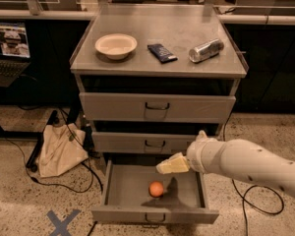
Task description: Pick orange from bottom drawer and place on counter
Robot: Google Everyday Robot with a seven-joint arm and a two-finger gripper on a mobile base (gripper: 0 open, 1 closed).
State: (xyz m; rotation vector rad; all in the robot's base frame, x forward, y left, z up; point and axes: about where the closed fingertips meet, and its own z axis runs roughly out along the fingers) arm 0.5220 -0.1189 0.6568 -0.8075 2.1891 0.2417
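Note:
The orange (156, 189) lies inside the open bottom drawer (123, 186), near its middle. My gripper (171, 164) hangs over the drawer, above and a little right of the orange, not touching it. The white arm reaches in from the right. The counter (160, 33) is the grey top of the cabinet, far above the gripper.
On the counter stand a cream bowl (116, 45), a dark blue packet (162, 52) and a silver can (206, 50) lying on its side. Two shut drawers (157, 107) sit above the open one. A cloth bag (61, 149) and cables lie on the floor to the left.

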